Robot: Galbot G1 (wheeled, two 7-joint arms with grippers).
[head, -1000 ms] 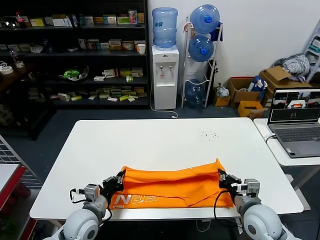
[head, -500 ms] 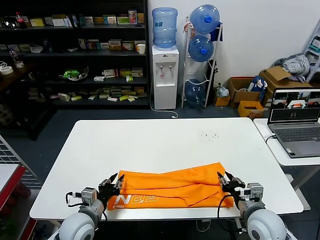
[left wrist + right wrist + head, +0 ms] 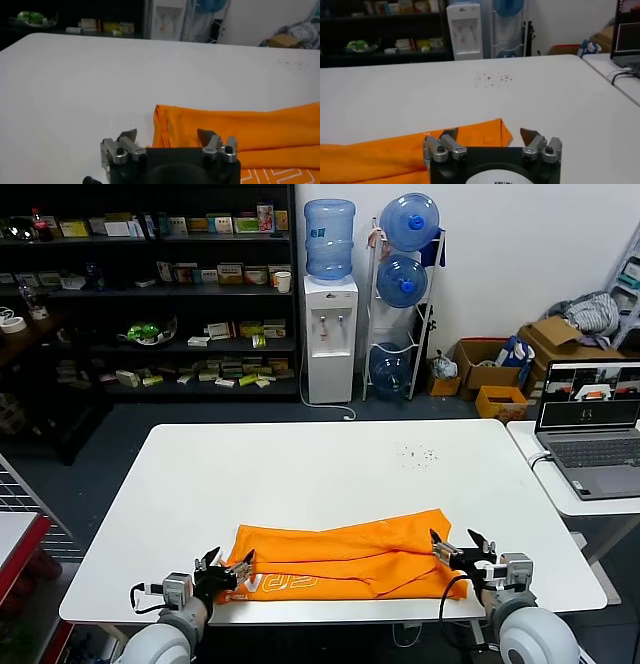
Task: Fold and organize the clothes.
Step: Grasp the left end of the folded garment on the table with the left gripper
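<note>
The orange T-shirt (image 3: pixel 345 558) lies folded into a long band along the near edge of the white table (image 3: pixel 320 474), white lettering showing on its front strip. My left gripper (image 3: pixel 225 565) hovers open at the band's left end (image 3: pixel 210 127), nothing between its fingers. At the band's right end (image 3: pixel 445 145) my right gripper (image 3: pixel 461 546) also stands open and empty, its fingers spread just off the cloth corner.
An open laptop (image 3: pixel 590 424) sits on a side table to the right. Behind the table stand a water dispenser (image 3: pixel 330 304), a rack of bottles (image 3: pixel 405 294), dark shelving (image 3: pixel 150 294) and cardboard boxes (image 3: pixel 495 369). A few dark specks (image 3: pixel 418 453) dot the tabletop.
Both grippers opened and let go of the shirt's ends, then drew back toward the near edge. The raised fold dropped flat onto the table.
</note>
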